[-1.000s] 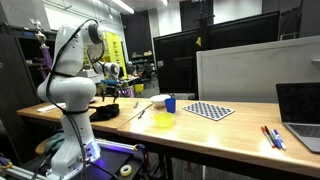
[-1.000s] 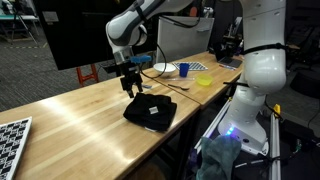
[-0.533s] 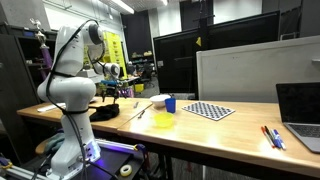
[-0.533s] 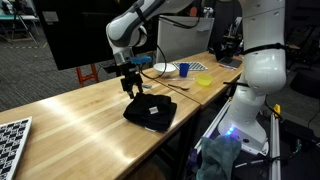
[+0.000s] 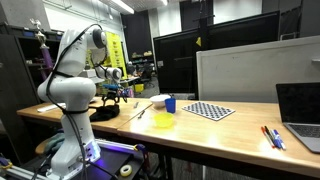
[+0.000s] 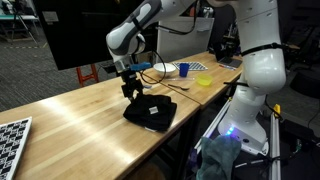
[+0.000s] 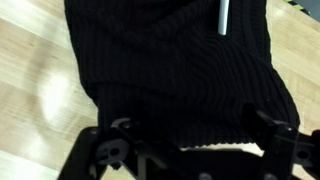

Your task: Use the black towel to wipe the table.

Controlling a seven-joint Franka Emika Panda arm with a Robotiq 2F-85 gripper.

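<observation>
We see the robot arm's gripper (image 6: pixel 131 92) poised with its jaws spread wide, gripping nothing, over one edge of the black ribbed knit towel (image 6: pixel 150 110). The towel lies bunched on the long pale wooden table (image 6: pixel 70 125), near the side by the robot's base. In a lab lined with dark screens, a blue cup (image 5: pixel 170 103), a yellow bowl (image 5: pixel 163 121) and a black-and-white checkerboard sheet (image 5: pixel 208 110) sit farther along the tabletop.

We see ceiling strip lights glaring on the pale wooden table (image 6: pixel 80 120); the wrist view is blurred.
</observation>
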